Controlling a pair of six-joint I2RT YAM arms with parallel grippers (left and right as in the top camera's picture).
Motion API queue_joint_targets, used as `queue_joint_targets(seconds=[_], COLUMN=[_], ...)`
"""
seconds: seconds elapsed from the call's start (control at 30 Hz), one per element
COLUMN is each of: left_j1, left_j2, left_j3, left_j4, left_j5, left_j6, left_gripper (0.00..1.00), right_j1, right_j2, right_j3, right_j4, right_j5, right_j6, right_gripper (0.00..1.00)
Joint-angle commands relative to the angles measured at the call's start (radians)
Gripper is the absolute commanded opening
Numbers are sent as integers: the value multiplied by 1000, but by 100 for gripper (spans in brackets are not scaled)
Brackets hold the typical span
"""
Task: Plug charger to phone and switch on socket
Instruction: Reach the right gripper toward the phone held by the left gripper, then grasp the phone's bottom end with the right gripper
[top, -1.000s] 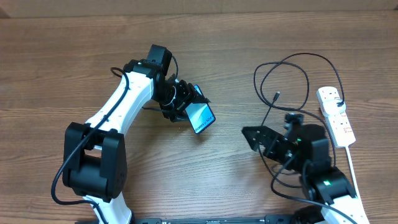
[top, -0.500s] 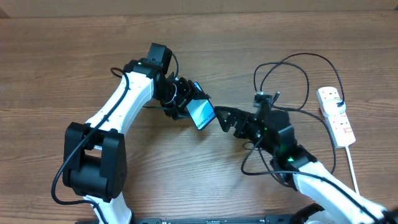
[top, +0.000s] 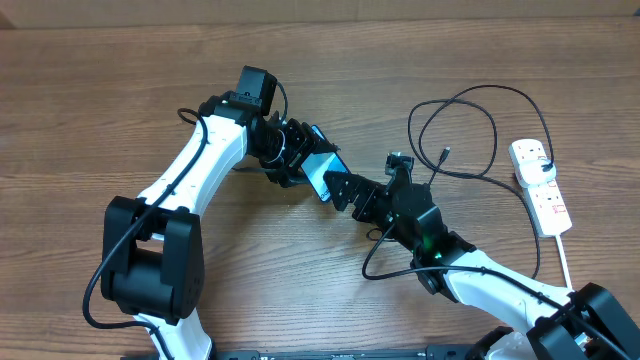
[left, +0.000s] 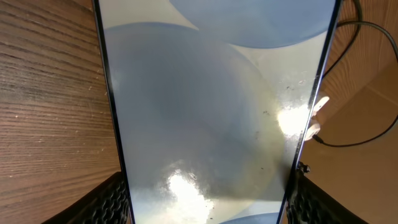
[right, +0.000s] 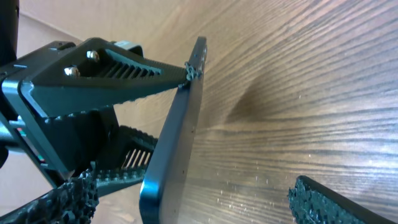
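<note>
Finding 1, position. The slim rectangular smartphone with a light blue-teal lit screen and black edges (top: 323, 172) is held in the left arm's black two-finger gripper (top: 305, 160), left of centre over the brown wood-grain table (top: 100, 90). The gripper is closed on the phone's two long edges. The left wrist view shows the screen filling the frame, with a ridged finger (left: 115, 199) against each side at the bottom.

Finding 2, governing relation. The phone's long axis runs from upper left to lower right in the overhead view. Its free end points straight at the right arm's black gripper (top: 342, 192), which lies just beside it. In the right wrist view the phone stands edge-on and tilted. Its lower corner lies between the right gripper's fingers (right: 323, 202), nearer the left-hand one and touching neither. The right gripper is spread wide and carries nothing. The phone appears to be clear of the table, with a shadow beneath it, though contact cannot be ruled out.

Finding 3, other items. The long thin black charger cable (top: 494, 135) lies looped on the table to the right, and its small plug tip (top: 444, 153) rests free behind the right arm. The right arm is the nearer one to it. The white elongated power strip (top: 541, 185) sits at the far right, well apart from both grippers. The charger's far end reaches it, but the switch state is too small to read.

Assessment. The charger is not yet joined to the phone. The right gripper is set on the phone, not the plug tip, so the next move probably concerns the phone's free end.
</note>
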Motion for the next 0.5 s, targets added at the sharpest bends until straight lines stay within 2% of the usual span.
queue_joint_targets(seconds=[0.0,0.27,0.47], left_j1=[0,-22,-47], left_j2=[2,2,2], left_j3=[24,24,24], left_j4=[6,6,10], left_j5=[27,34,34], left_j6=[-15,-18,-30], left_gripper=[60,60,60], right_j1=[21,22,25], right_j2=[4,4,4], right_j3=[14,14,14], right_j4=[43,64,61], right_j5=[89,102,102], right_j6=[27,35,42], right_gripper=[95,80,76])
